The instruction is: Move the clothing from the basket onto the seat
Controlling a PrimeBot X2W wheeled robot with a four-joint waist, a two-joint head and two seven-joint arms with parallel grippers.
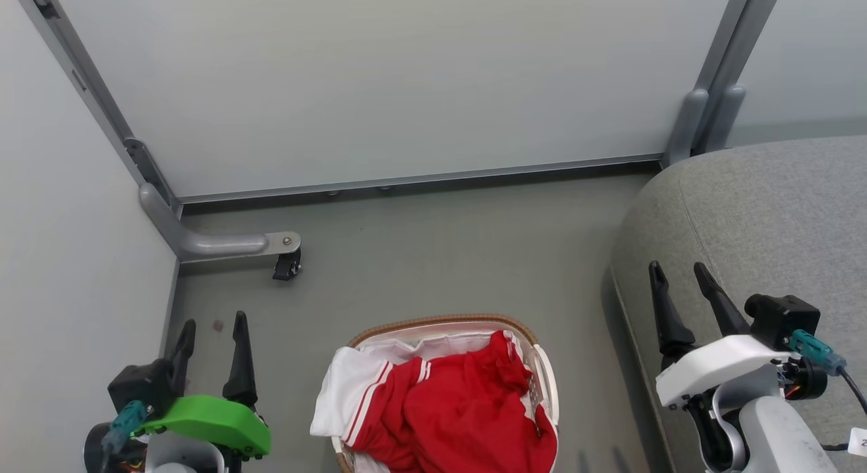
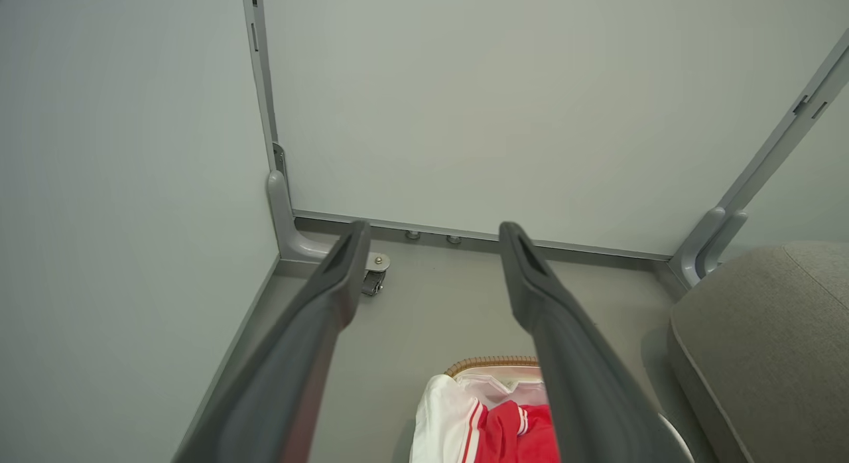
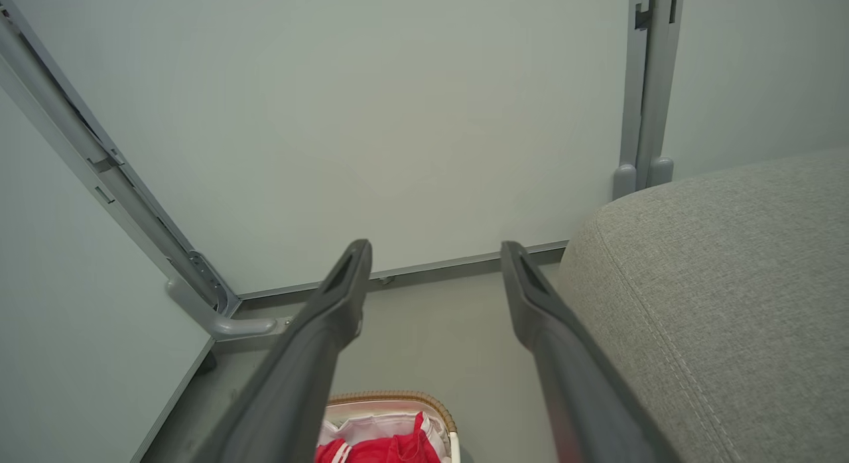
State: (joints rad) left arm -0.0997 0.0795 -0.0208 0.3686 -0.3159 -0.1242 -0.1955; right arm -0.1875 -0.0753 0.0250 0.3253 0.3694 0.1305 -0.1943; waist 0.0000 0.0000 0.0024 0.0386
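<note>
The red clothing (image 1: 460, 408) with white panels and striped trim lies heaped in the white basket (image 1: 545, 381) at the bottom centre of the head view, one white part draped over the left rim. The clothing (image 2: 504, 433) and the clothing (image 3: 381, 450) also peek in at the bottom of both wrist views. The grey seat (image 1: 765, 222) fills the right side. My left gripper (image 1: 211, 327) stands open at the lower left, left of the basket. My right gripper (image 1: 679, 273) stands open at the lower right, over the seat's front edge. Both hold nothing.
Pale partition panels (image 1: 379, 80) close off the back and left, on grey metal posts. A foot bracket with a black caster (image 1: 286, 264) juts onto the grey floor (image 1: 447, 256) at the back left. Open floor lies between the basket and the back panel.
</note>
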